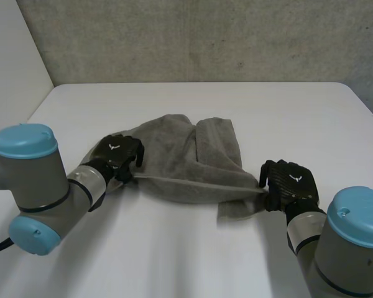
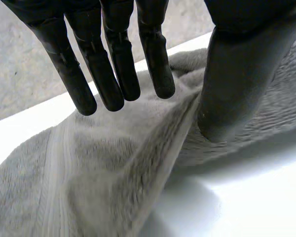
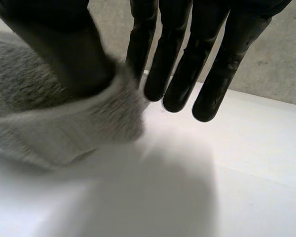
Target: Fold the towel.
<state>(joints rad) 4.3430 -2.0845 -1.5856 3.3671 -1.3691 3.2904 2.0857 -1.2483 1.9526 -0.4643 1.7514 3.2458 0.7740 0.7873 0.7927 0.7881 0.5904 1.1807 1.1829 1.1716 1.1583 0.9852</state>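
While, in the head view, the grey towel (image 1: 186, 158) lies mid-table, near edge taut crosswise between left hand (image 1: 118, 155) and right hand (image 1: 290, 182), the left wrist view shows thumb and fingers (image 2: 111, 74) pinching one end, the right wrist view the other.

My left hand (image 1: 117, 154): fingers straight, thumb pinching the towel (image 1: 193, 158) edge against them. My right hand (image 1: 290, 182): thumb and fingers pinching the towel's other end. My arms (image 1: 43, 186): both reaching forward, hands well apart.

white table (image 1: 205, 99) with rounded far corners; behind it a speckled grey concrete wall (image 1: 205, 37) — a plain pale panel (image 1: 12, 56) at its left; soft light
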